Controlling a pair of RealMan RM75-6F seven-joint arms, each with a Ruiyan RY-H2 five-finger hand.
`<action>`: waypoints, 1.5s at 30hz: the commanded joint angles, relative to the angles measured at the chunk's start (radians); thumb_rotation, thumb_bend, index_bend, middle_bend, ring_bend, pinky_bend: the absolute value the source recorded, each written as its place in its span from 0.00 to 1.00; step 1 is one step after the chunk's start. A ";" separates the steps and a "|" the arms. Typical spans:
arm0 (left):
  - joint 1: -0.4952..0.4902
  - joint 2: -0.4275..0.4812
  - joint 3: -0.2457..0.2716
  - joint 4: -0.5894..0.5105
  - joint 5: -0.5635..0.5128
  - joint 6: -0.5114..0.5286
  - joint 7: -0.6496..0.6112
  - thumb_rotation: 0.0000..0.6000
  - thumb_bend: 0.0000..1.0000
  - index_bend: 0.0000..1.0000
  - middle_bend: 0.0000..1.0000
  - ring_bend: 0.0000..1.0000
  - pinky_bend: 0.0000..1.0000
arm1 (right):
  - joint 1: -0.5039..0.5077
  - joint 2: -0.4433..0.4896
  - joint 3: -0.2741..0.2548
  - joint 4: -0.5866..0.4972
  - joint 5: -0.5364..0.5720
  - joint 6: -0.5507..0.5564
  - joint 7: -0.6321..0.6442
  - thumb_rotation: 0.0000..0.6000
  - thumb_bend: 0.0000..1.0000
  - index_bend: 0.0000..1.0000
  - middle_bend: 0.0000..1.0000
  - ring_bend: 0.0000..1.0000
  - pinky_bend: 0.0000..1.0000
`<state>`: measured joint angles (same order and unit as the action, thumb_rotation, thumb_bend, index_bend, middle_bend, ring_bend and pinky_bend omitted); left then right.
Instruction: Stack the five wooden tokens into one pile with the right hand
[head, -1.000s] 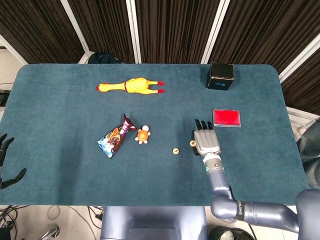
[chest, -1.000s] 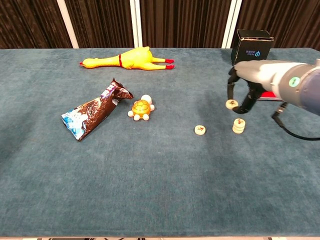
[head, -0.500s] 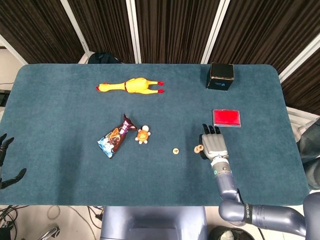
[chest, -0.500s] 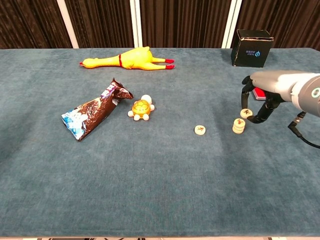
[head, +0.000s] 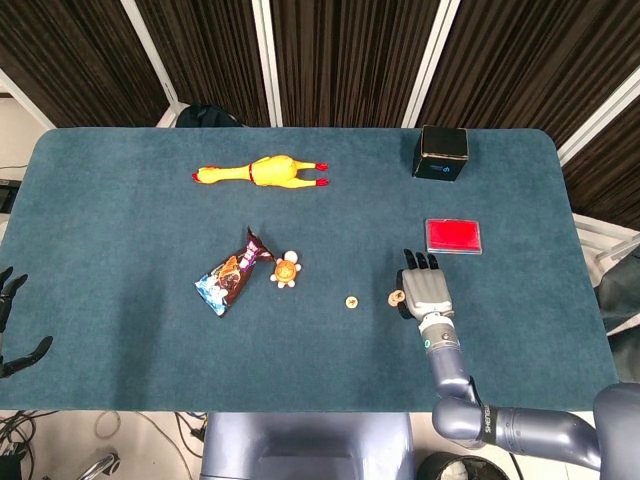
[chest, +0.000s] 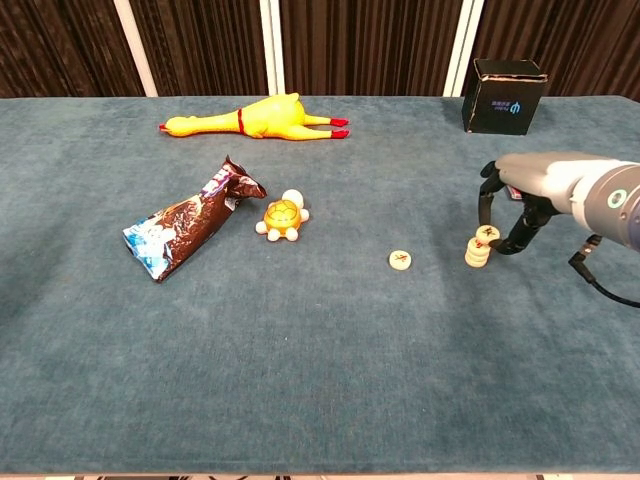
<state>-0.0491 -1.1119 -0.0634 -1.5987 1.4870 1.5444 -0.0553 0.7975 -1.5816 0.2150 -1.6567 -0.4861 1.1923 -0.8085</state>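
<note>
A: Head view first. What does the right hand (head: 426, 290) look like?

B: It lies palm down over the blue table (head: 120, 200), fingers pointing away from the robot. The pile of tokens (head: 396, 297) peeks out at its left edge, and one lone token (head: 351, 301) sits apart, further left. From above I cannot tell whether the fingers grip anything.

A: And the left hand (head: 12, 320)?

B: Over the table's left edge, fingers spread, holding nothing.

A: Other things?

B: A rubber chicken (head: 262, 172) toward the back, a snack bag (head: 230, 273) with a toy turtle (head: 286, 270) just beside it, a black box (head: 441, 152) and a red pad (head: 453, 236) on the right.

A: Chest view, then.

B: Clearer there. The right hand (chest: 505, 200) reaches down with fingers curved, and its fingertips (chest: 484, 222) pinch a token (chest: 487, 234) resting tilted on top of the pile of tokens (chest: 477, 253). The lone token (chest: 400, 260) lies flat, well to the left. The chicken (chest: 255, 116), bag (chest: 185, 223), turtle (chest: 282, 217) and box (chest: 505, 95) all show; the left hand does not.
</note>
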 joint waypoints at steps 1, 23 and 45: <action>0.000 0.000 0.000 0.000 -0.002 -0.002 -0.001 1.00 0.21 0.12 0.00 0.00 0.01 | 0.003 -0.006 -0.002 0.003 0.001 -0.001 -0.001 1.00 0.43 0.55 0.01 0.00 0.00; -0.001 0.002 -0.002 -0.001 -0.003 -0.004 -0.002 1.00 0.21 0.12 0.00 0.00 0.01 | 0.018 -0.021 -0.005 0.017 0.016 -0.005 -0.012 1.00 0.43 0.55 0.01 0.00 0.00; -0.001 0.002 -0.001 -0.001 -0.004 -0.006 0.004 1.00 0.21 0.12 0.00 0.00 0.01 | 0.025 -0.004 -0.009 0.000 0.027 0.000 -0.023 1.00 0.43 0.49 0.01 0.00 0.00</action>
<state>-0.0502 -1.1096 -0.0640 -1.5993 1.4826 1.5382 -0.0515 0.8221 -1.5868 0.2067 -1.6557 -0.4590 1.1923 -0.8311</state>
